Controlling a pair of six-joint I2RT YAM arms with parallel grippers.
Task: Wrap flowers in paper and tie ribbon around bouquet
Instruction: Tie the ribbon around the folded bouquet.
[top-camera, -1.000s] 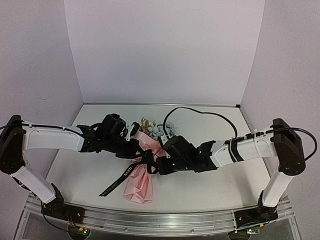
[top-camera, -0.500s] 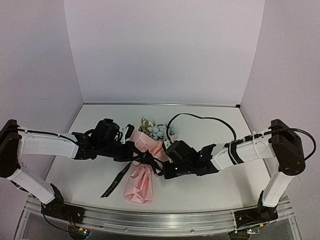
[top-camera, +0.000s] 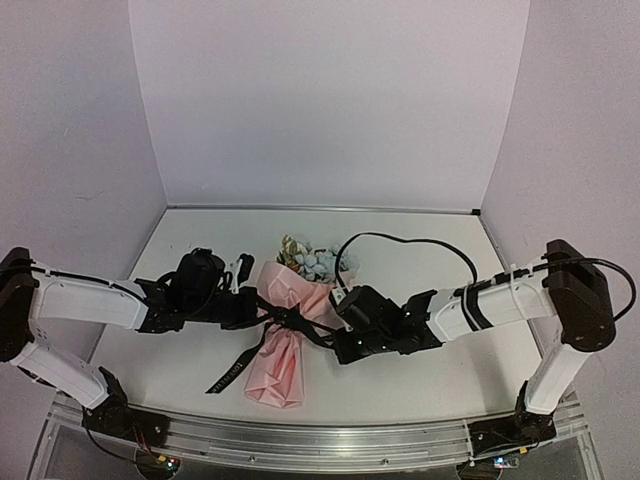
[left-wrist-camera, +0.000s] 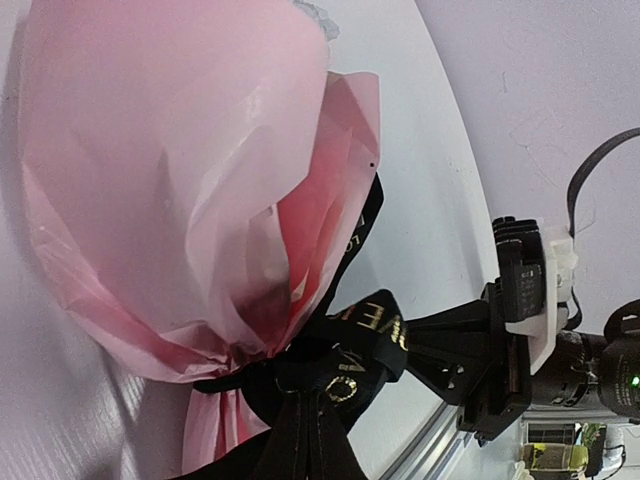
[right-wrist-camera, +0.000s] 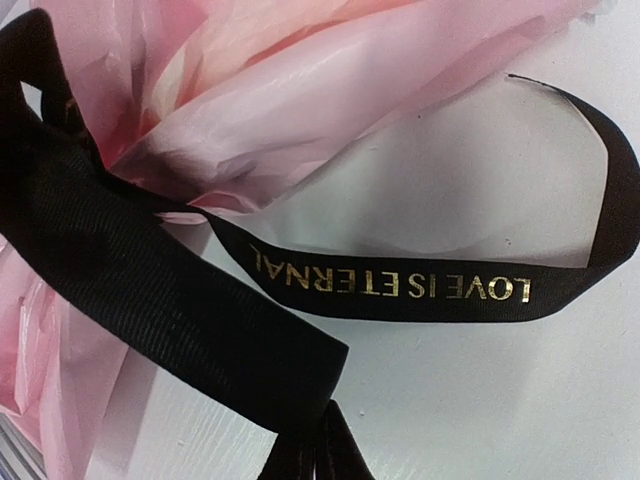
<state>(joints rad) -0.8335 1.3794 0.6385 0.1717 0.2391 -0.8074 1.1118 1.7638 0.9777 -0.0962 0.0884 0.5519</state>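
top external view: on the white table (top-camera: 430, 380), the bouquet (top-camera: 293, 292) lies at centre between the two arms. its pale pink paper (top-camera: 280, 365) cone points toward the near edge and the flowers (top-camera: 312, 262) peek out at the far end. the black ribbon (top-camera: 238, 362) crosses the cone's waist, one lettered tail trailing to the near left. the left gripper (top-camera: 252, 305) sits just beside the waist on one side, the right gripper (top-camera: 337, 335) on the other. each has its jaws pressed together on a strand of ribbon, and both wrist views show the fabric narrowing into the fingers. the knot appears to be at the tightening stage. doing it well means drawing both ends outward evenly and low along the table, so the loop cinches without tearing the thin paper or dragging the bouquet sideways.
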